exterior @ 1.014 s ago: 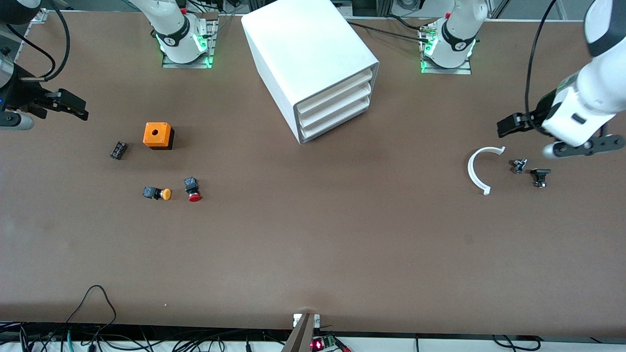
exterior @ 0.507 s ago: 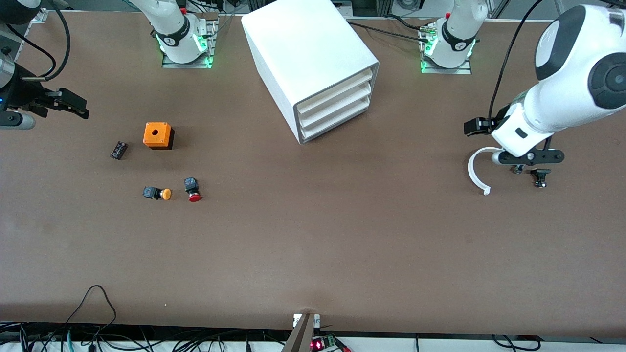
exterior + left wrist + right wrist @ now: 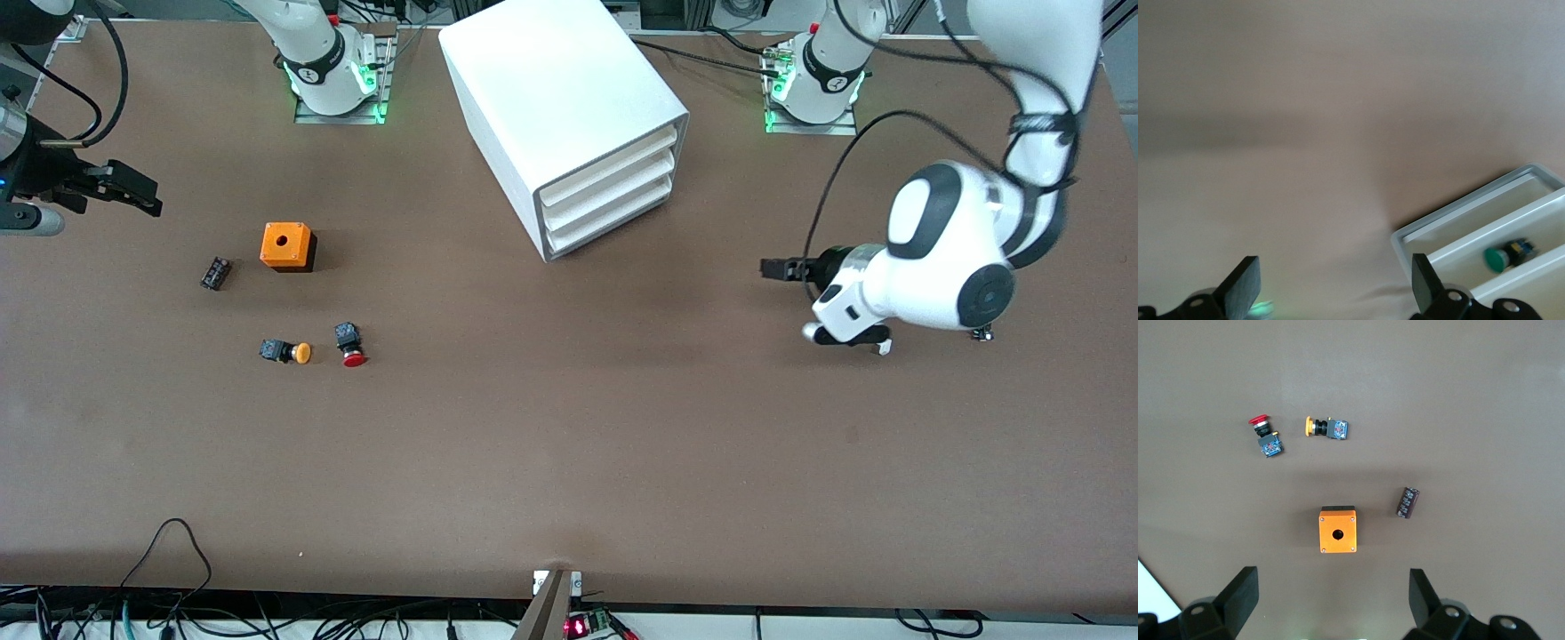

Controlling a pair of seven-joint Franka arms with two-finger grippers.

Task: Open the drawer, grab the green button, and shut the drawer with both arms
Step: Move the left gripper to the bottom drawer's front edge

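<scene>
Hovering with its fingers spread and holding nothing, the left gripper (image 3: 775, 268) is pointing toward the white cabinet (image 3: 569, 116) standing at the table's (image 3: 569, 444) edge by the robots' bases. The left wrist view is showing the green button (image 3: 1503, 257) lying inside a drawer (image 3: 1485, 243) there. The right gripper (image 3: 133, 196) is waiting open over its end edge, above the orange box (image 3: 287, 245).

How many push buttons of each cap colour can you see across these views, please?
red-capped button: 1
orange-capped button: 1
green-capped button, inside the cabinet: 1
Total: 3
</scene>
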